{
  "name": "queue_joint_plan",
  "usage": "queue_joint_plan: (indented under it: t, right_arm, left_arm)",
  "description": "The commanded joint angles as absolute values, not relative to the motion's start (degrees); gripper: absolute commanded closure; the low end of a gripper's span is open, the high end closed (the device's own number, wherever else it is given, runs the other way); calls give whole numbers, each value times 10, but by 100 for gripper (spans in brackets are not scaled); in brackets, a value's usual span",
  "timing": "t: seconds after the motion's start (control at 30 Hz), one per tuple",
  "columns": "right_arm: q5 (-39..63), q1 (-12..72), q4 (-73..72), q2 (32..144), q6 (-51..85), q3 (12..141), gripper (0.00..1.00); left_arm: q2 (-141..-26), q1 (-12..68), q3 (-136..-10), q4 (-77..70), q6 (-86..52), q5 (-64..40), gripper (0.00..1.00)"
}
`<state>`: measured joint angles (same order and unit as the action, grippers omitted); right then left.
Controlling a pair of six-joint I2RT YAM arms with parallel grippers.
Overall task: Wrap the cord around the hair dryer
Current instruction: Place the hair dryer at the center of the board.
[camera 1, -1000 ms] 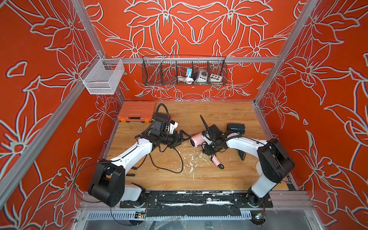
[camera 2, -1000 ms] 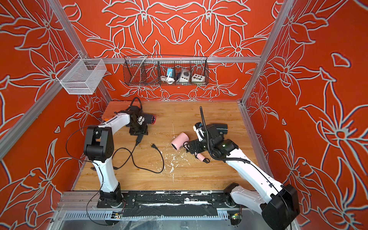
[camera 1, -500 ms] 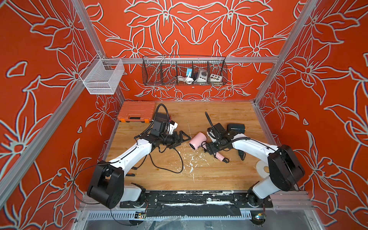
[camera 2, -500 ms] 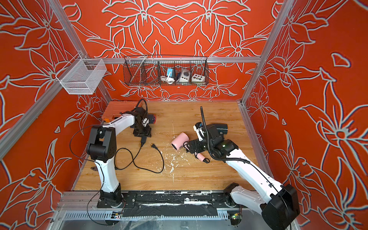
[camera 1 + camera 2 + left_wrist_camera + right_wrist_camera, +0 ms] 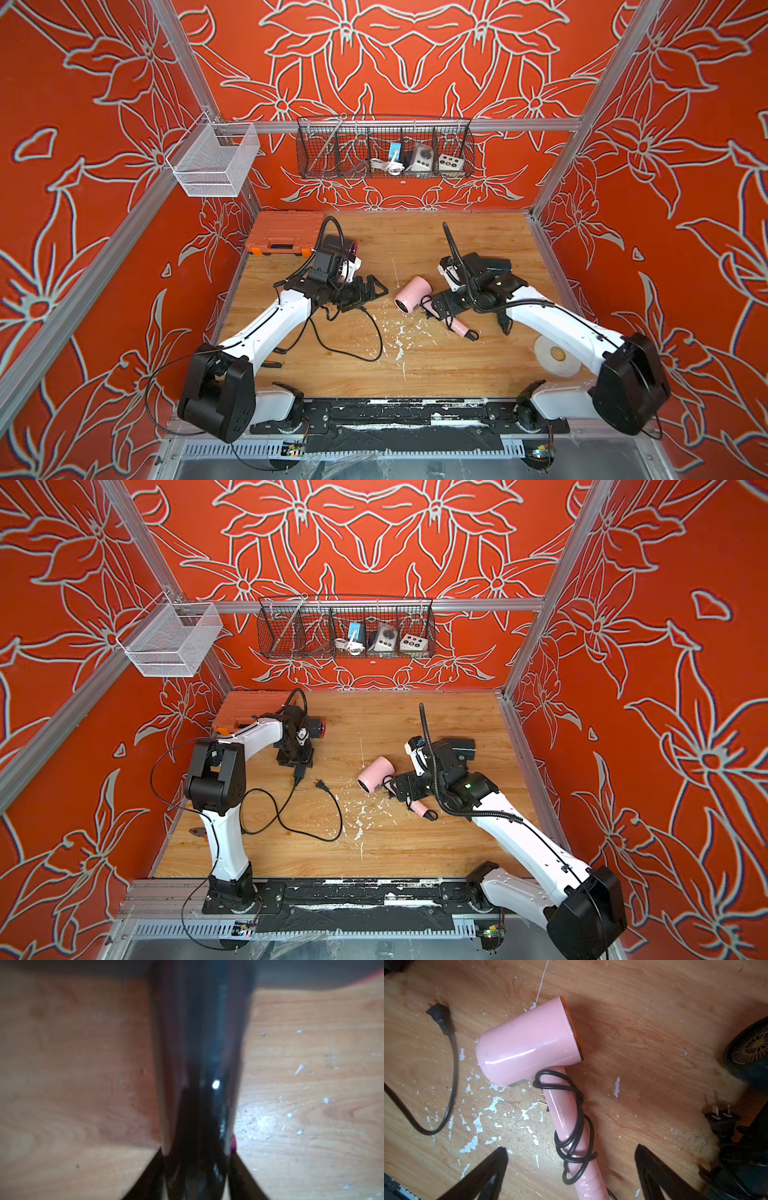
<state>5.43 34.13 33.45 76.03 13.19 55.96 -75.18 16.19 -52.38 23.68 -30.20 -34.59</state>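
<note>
The pink hair dryer (image 5: 409,293) (image 5: 374,773) (image 5: 529,1043) lies on the wooden table, its black cord (image 5: 577,1126) wound in loops round the handle. My right gripper (image 5: 571,1149) (image 5: 436,307) (image 5: 399,789) stands open astride that handle, fingers apart from it. A black hair dryer (image 5: 338,245) (image 5: 316,729) lies at the back left, its loose cord (image 5: 307,833) (image 5: 365,353) trailing forward. My left gripper (image 5: 196,1150) is open with a dark glossy handle between its fingers. The top views disagree on my left gripper: over the black dryer (image 5: 296,758) or reaching midward (image 5: 374,289).
A dark dryer (image 5: 494,264) (image 5: 749,1049) and its plug (image 5: 720,1120) lie right of my right gripper. An orange case (image 5: 282,237) sits at the back left, a tape roll (image 5: 557,355) at the front right. Wire baskets (image 5: 384,147) hang on the back wall.
My right gripper has opened wide and let go of the pink dryer's handle, which stays on the table with its cord wound. The left arm has shifted only slightly.
</note>
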Motion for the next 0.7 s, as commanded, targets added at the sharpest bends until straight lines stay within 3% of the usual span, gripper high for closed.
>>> queue_joint_plan:
  t: [0.0,0.3,0.67]
  right_arm:
    - [68,340,320,717,153,538,1]
    - [86,339,287,630,180,495,1]
    - [125,338,304,619,176,502,1]
  left_arm:
    - [-754,139,-568,311,-238,-269,1]
    - [-867,101,-696,450,-70,-21,12]
    - [-1064,28,-835,463,-19,5,21]
